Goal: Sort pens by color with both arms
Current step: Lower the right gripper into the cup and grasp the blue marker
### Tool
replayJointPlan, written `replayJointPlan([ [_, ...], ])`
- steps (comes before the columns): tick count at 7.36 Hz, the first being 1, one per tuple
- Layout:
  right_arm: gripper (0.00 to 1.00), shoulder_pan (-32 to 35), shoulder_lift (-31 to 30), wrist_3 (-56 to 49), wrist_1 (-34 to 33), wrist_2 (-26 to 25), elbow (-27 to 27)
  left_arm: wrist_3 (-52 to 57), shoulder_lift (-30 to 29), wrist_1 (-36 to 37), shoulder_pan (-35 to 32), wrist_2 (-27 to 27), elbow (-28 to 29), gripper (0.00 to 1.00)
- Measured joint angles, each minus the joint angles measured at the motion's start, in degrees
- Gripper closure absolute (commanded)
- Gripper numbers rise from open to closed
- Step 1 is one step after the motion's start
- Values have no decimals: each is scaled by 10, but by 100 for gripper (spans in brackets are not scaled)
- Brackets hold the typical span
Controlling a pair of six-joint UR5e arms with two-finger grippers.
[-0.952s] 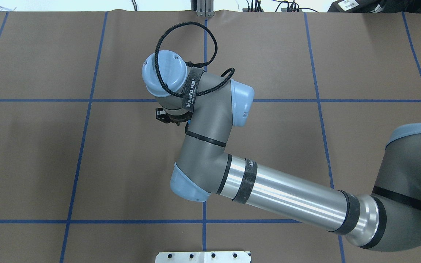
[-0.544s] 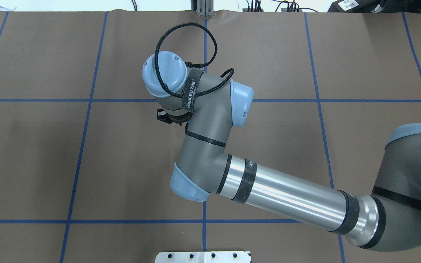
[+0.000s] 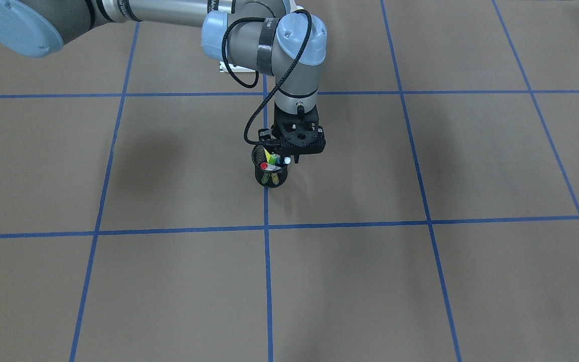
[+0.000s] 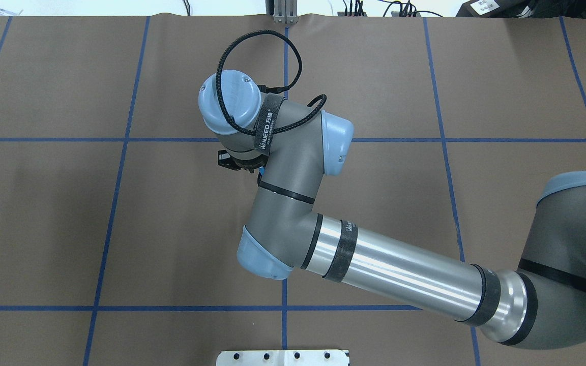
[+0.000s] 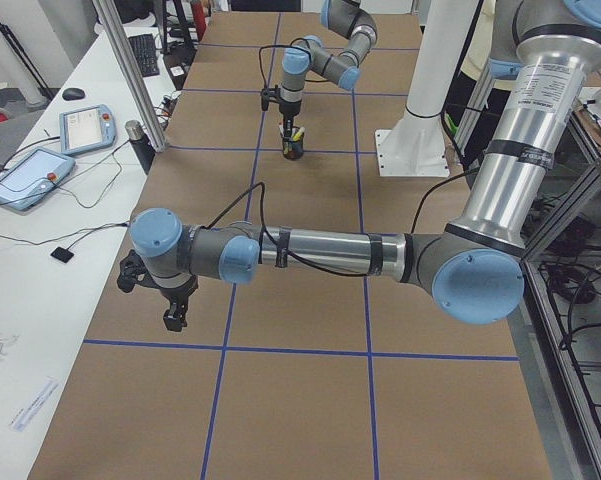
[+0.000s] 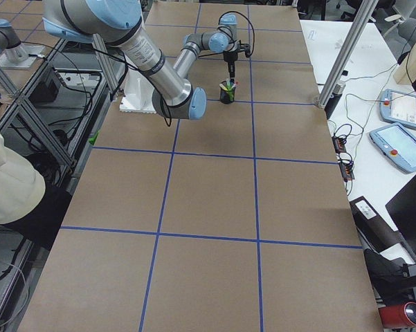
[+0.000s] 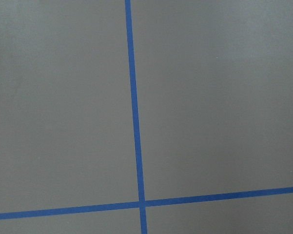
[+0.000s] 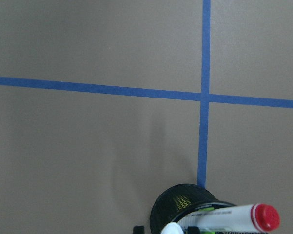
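While the right gripper (image 3: 295, 155) hangs just above the black mesh cup (image 3: 271, 179), the pens (image 3: 270, 161) stand bunched inside it, tips up. Its jaws are partly parted and closing. Left gripper (image 5: 172, 305) hangs well apart over the table (image 3: 420, 276); its state is unreadable. Step, as judged: first pick, sorting not yet begun. Next move calls for singling out one pen among crowded tips and lifting it straight up.

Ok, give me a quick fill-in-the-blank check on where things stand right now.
The pens stand in a black mesh ____.
That holder sits on a ____ tape line.
The gripper over it belongs to the robot's ____ arm.
The white pen has a ____ end.
Missing: cup; blue; right; red.
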Motion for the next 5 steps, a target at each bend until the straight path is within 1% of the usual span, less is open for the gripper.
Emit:
replayJointPlan([
  [1,70,0,0,0,3,0,-3,0,0,0,0,0,0,1],
  [2,80,1,0,0,4,0,-6,0,0,0,0,0,0,1],
  [3,87,1,0,-1,5,0,-7,0,0,0,0,0,0,1],
  [5,94,1,0,-3,6,0,-8,0,-1,0,0,0,0,1],
])
